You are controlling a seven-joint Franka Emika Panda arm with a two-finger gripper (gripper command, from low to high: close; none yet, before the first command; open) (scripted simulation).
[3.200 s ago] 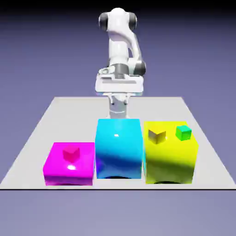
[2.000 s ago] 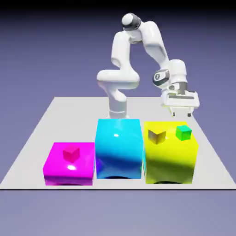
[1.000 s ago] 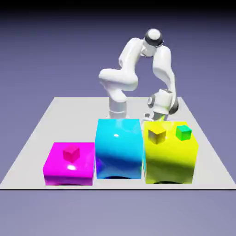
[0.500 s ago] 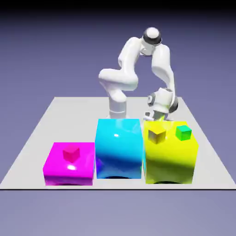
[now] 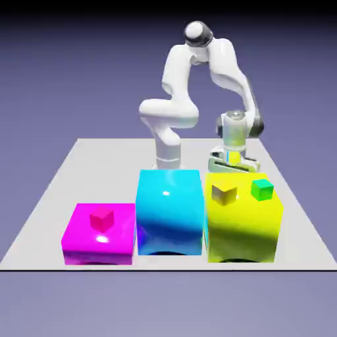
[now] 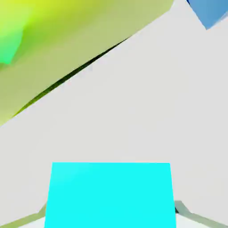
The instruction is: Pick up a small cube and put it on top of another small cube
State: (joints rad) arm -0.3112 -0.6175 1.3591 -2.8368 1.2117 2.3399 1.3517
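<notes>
In the hand view a small teal-cyan cube (image 6: 110, 196) fills the gap between my two finger tips, and my gripper (image 6: 111, 213) is shut on it. From the exterior view my gripper (image 5: 233, 168) hangs just behind the big yellow block (image 5: 243, 227), whose top edge hides the teal cube. The tiny bright green cube (image 5: 262, 189) rests on that block's top, toward the exterior view's right, in front of my hand and a little to its right.
A small olive-yellow cube (image 5: 224, 193) shares the yellow block's top, left of the green one. The big cyan block (image 5: 169, 210) stands in the middle. A low magenta block (image 5: 85, 240) carries a small magenta cube (image 5: 102, 218). The yellow block's side (image 6: 67, 40) looms close in the hand view.
My hand has swung from a tilted pose to upright behind the yellow block and shifted slightly toward the exterior view's right. The cubes on the blocks have not moved.
</notes>
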